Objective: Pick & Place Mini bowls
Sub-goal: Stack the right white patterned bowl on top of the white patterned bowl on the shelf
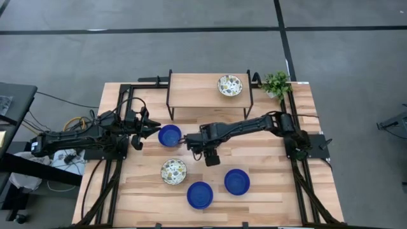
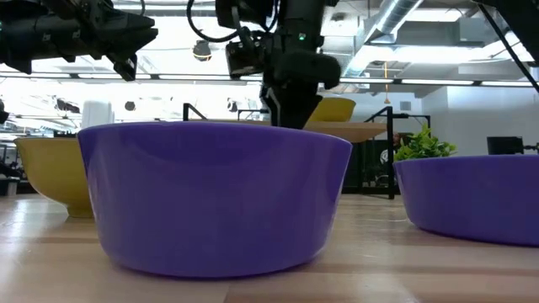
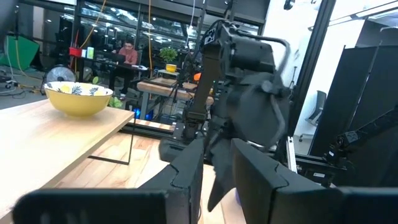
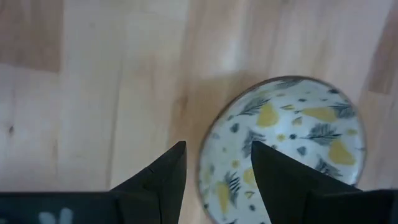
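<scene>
No legible text, label, brand, number or sign is found in any view. The patterned bowl (image 4: 286,146) just beyond the right gripper (image 4: 214,168) carries only yellow fruit and dark leaf motifs, no lettering. A small pale mark is seen on the dark housing behind that gripper's fingers, but it cannot be read. The housing of the arm ahead of the left gripper (image 3: 217,180) bears no readable marking. Room fittings in the background are too indistinct for any sign to be read

Light wooden plank desk (image 1: 267,191) carrying small bowls

Three glossy blue round bowls (image 1: 200,194) and one floral-patterned white bowl (image 1: 173,171) sit on it; another floral bowl (image 1: 229,85) rests on the far raised wooden shelf (image 1: 194,89).
</scene>
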### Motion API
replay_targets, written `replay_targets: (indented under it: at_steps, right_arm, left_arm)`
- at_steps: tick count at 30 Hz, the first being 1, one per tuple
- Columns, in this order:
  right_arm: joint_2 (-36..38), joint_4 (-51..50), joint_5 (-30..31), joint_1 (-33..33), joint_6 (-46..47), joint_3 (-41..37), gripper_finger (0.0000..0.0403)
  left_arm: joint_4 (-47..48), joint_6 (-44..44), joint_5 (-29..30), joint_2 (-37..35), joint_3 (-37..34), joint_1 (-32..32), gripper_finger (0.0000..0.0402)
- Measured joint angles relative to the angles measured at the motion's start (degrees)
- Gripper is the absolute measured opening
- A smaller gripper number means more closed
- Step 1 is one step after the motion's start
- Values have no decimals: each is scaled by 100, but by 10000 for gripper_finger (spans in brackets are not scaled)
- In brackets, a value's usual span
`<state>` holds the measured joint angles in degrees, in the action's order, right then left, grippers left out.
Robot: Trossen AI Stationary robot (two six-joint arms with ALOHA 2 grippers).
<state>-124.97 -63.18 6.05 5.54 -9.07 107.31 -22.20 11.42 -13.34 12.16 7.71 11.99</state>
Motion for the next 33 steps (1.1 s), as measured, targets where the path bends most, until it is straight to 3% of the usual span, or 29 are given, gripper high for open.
replay_targets:
  at_steps: [12, 28, 33]
  right_arm:
    - [2, 262, -9, -107, 3, -488, 169]
    - [443, 414, -31, 7, 106, -488, 169]
    - [505, 393, -300, 68, 94, -485, 169]
  left_arm:
    - [-22, 0, 0, 0, 0, -2, 82]
    - [-81, -2, 0, 0, 0, -2, 82]
    - [-84, -1, 0, 1, 0, -1, 82]
